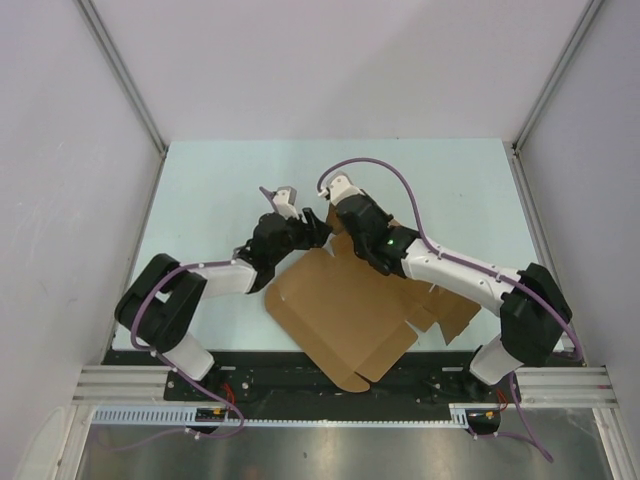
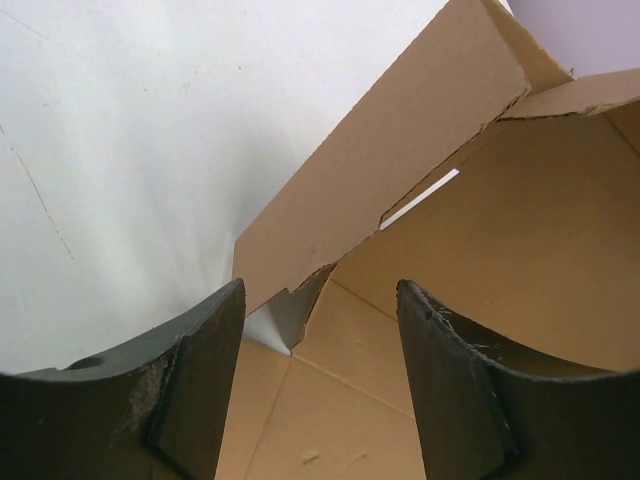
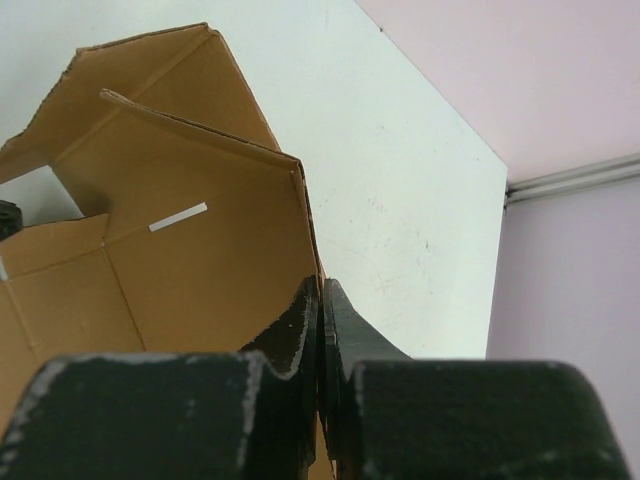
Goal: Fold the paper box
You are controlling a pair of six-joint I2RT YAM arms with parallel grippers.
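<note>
The paper box [image 1: 340, 310] is a brown die-cut cardboard sheet lying mid-table, its far end lifted into upright walls. My right gripper [image 3: 322, 285] is shut on the top edge of a raised wall [image 3: 200, 250], the cardboard pinched between its fingers; a narrow slit shows in that wall. My left gripper [image 2: 320, 300] hovers open over the box's floor panel [image 2: 330, 400], beside a tilted side flap [image 2: 400, 170]. Nothing sits between its fingers [image 2: 205, 360]. In the top view both grippers meet at the sheet's far corner, left [image 1: 305, 228] and right [image 1: 338, 225].
The pale table [image 1: 220, 200] is enclosed by white side walls with aluminium posts. Loose flaps of the sheet [image 1: 450, 320] lie under the right arm. The sheet's near corner [image 1: 355, 380] overhangs the black base rail at the front edge.
</note>
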